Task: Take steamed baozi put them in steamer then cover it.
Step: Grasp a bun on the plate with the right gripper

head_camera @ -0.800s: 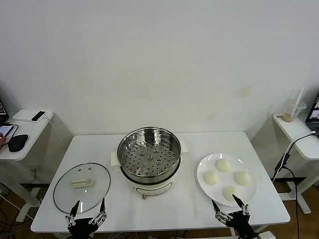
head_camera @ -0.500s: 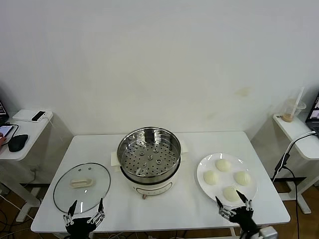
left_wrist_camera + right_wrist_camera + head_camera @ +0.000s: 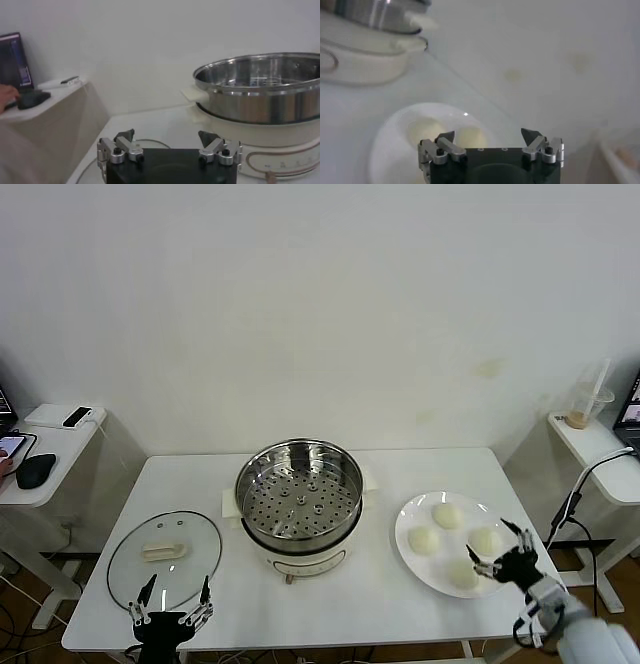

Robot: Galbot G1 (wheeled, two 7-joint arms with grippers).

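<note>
Baozi [image 3: 448,515] sit four together on a white plate [image 3: 408,519] at the right side of the white table [image 3: 380,599] — none is in the steamer [image 3: 299,494], whose perforated tray is bare. That steel pot stands on its white base at the table's middle. To its left the cover [image 3: 164,558] lies flat on the tabletop, cream handle up, apart from the pot. At the plate's right edge the right gripper [image 3: 498,550] hangs with its fingers spread and nothing between them, just beside the two buns nearest that edge. Well above the table's front edge, by the near rim of the glass lid in the head view, the left gripper [image 3: 173,603] waits — fingers apart too, holding nothing.
</note>
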